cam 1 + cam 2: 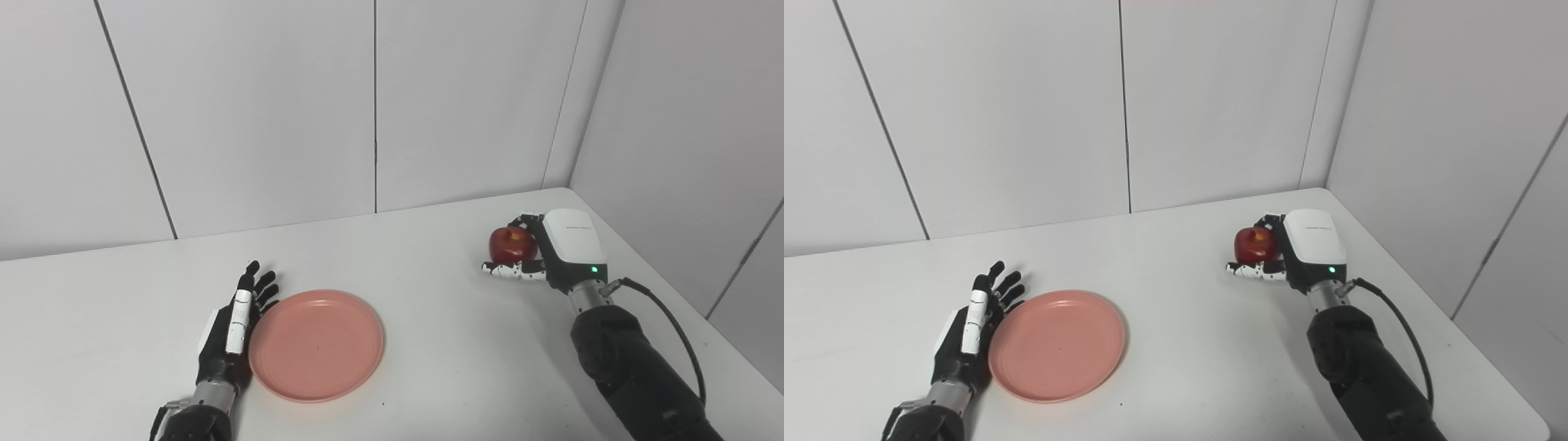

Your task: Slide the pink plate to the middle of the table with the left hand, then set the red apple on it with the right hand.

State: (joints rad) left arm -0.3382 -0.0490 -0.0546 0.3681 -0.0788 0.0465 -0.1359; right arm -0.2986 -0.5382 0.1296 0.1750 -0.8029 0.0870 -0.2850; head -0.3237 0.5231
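The pink plate (316, 345) lies flat on the white table, left of the middle. My left hand (236, 326) rests edge-on against the plate's left rim, fingers straight and apart, holding nothing. The red apple (512, 244) sits at the table's far right. My right hand (554, 251) is wrapped around it from the right, thumb below it and fingers curled over its far side. Whether the apple still rests on the table or is lifted is not visible.
The white table (429, 343) ends at a wall behind and a wall on the right, close to the apple. A black cable (674, 324) loops from the right wrist along the forearm. The table's right edge (1458, 343) runs diagonally.
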